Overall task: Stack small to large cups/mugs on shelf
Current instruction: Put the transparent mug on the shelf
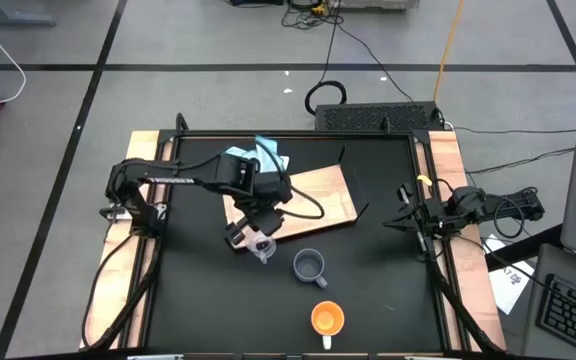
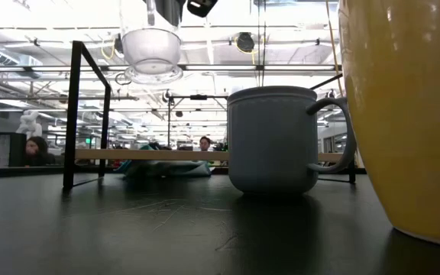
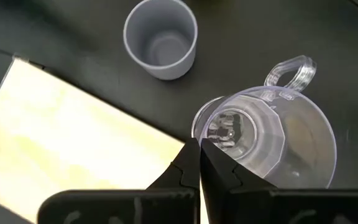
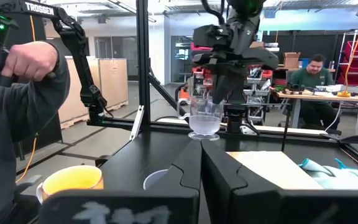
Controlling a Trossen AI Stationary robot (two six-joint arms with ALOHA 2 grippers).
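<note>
My left gripper is shut on the small clear glass cup, which hangs in the air near the near edge of the wooden shelf board. In the low view the cup is high above the table. The grey-blue mug stands upright on the black table just right of the cup. The orange mug stands upright near the table's near edge. My right gripper is shut and empty at the table's right edge. My left gripper pinches the glass cup's wall at the rim, on the side opposite the handle, with one finger inside and one outside. The fingers come from above, pointing down. The cup hangs upright below them, lifted clear of the table and the board.
A light blue cloth lies at the board's far left corner. The board stands on black metal brackets. A person's arm and hand show at the table's near side in the right wrist view; other people sit in the room behind.
</note>
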